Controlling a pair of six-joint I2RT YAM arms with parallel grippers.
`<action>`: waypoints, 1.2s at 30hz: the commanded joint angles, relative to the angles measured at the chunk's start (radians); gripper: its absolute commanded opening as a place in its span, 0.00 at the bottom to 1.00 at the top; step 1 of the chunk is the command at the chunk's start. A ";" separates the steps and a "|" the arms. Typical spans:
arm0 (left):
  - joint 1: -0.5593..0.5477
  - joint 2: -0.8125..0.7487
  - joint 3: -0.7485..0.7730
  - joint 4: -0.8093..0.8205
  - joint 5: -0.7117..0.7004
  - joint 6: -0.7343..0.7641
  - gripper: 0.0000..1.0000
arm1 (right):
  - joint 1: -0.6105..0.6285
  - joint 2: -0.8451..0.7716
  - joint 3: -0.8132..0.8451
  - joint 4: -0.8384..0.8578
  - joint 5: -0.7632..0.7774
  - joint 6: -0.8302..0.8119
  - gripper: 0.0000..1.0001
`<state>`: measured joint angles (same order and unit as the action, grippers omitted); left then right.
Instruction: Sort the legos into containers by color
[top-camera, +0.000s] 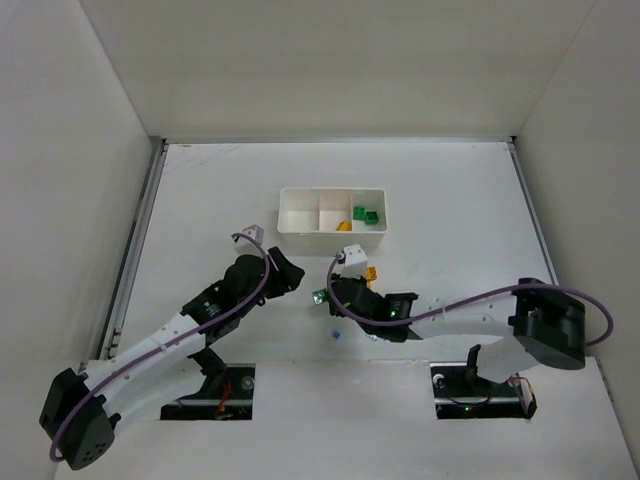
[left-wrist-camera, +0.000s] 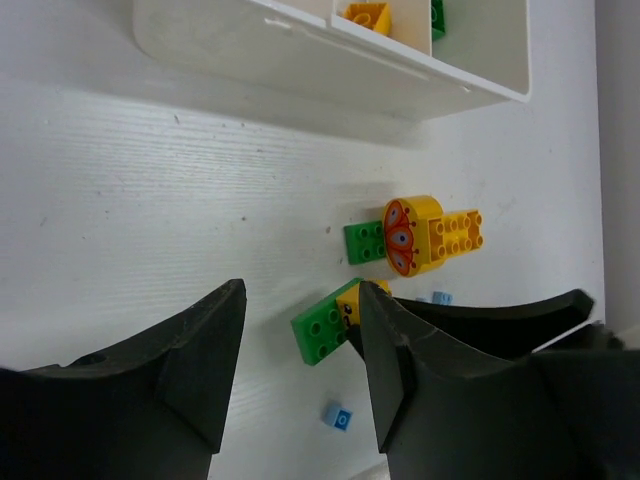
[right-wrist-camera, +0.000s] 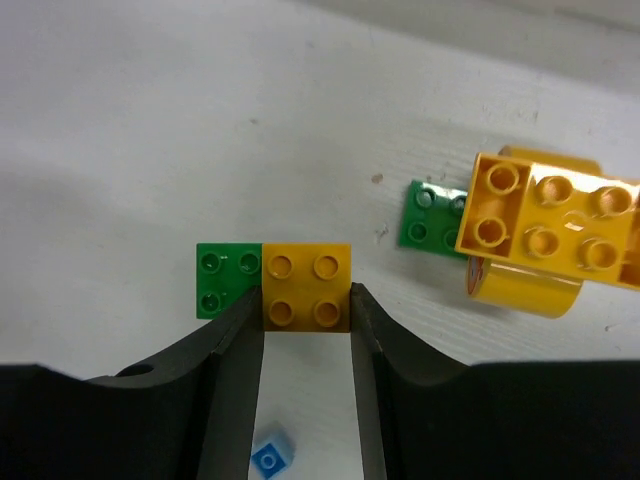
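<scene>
The white tray (top-camera: 300, 225) stands at the back centre; two green legos (top-camera: 367, 216) lie in its right compartment, a yellow one (top-camera: 344, 226) in the middle, and the left one is bare. My right gripper (right-wrist-camera: 306, 300) is shut on a yellow 2x2 brick (right-wrist-camera: 305, 287) that is joined to a green brick (right-wrist-camera: 225, 280); it is in front of the tray in the top view (top-camera: 330, 293). My left gripper (left-wrist-camera: 300, 300) is open and empty, just left of that pair (top-camera: 290, 272). A tiny blue brick (right-wrist-camera: 271, 457) lies below the right gripper's fingers.
A large yellow-orange piece with a round printed face (left-wrist-camera: 420, 235), joined to a green brick (left-wrist-camera: 365, 241), lies right of the held pair. Another small blue brick (left-wrist-camera: 441, 297) lies near it. The tray's near wall (left-wrist-camera: 300, 60) is close ahead of the left gripper.
</scene>
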<state>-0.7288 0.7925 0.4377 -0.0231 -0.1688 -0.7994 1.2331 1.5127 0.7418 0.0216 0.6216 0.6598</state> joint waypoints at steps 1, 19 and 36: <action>-0.030 -0.027 0.001 -0.011 -0.006 -0.066 0.45 | 0.012 -0.123 0.016 0.057 0.041 -0.041 0.30; -0.103 0.053 0.001 0.183 -0.003 -0.123 0.35 | -0.079 -0.232 -0.016 0.241 -0.085 -0.078 0.30; 0.032 -0.013 -0.019 0.134 0.011 -0.092 0.06 | -0.336 -0.390 -0.122 0.400 -0.373 -0.037 0.32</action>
<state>-0.7040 0.8005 0.4278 0.1360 -0.1436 -0.8932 0.9543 1.1255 0.6254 0.3122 0.3489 0.6209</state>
